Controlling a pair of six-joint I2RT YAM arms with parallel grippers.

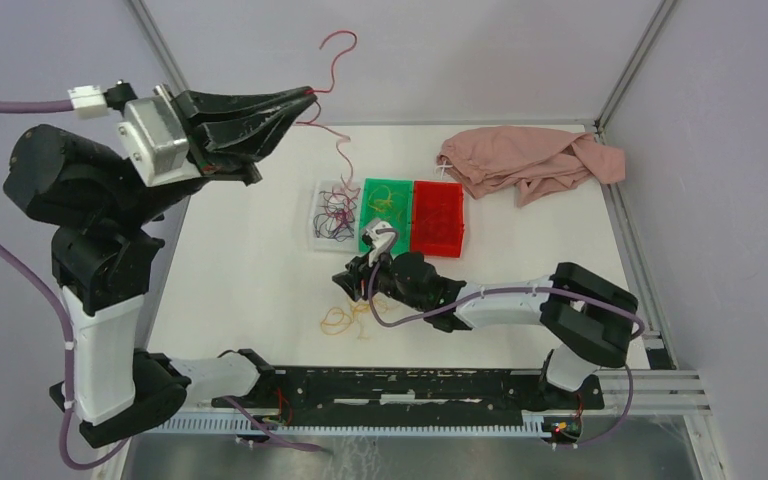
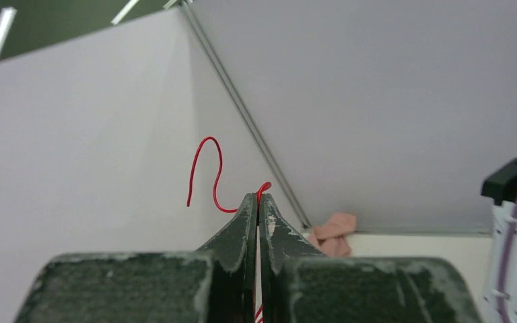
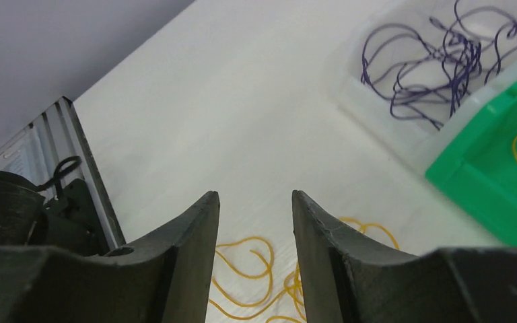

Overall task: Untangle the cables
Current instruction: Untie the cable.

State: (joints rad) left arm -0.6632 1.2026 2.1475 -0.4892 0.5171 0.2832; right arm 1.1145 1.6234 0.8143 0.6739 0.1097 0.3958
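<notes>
My left gripper (image 1: 308, 94) is raised high at the back left and is shut on a red cable (image 1: 337, 60); the strand curls above the fingertips and hangs down toward the trays. In the left wrist view the red cable (image 2: 205, 171) sticks out of the closed left gripper (image 2: 257, 196). My right gripper (image 1: 345, 282) is open and low over loose yellow-orange cables (image 1: 345, 318) on the table. In the right wrist view the right gripper (image 3: 254, 195) is open with the yellow-orange cables (image 3: 256, 269) below it. Dark purple cables (image 3: 437, 60) lie in a clear tray (image 1: 332, 215).
A green tray (image 1: 387, 203) holds yellow strands and a red tray (image 1: 438, 218) stands next to it. A pink cloth (image 1: 525, 160) lies at the back right. A metal frame post (image 2: 242, 108) runs behind the table.
</notes>
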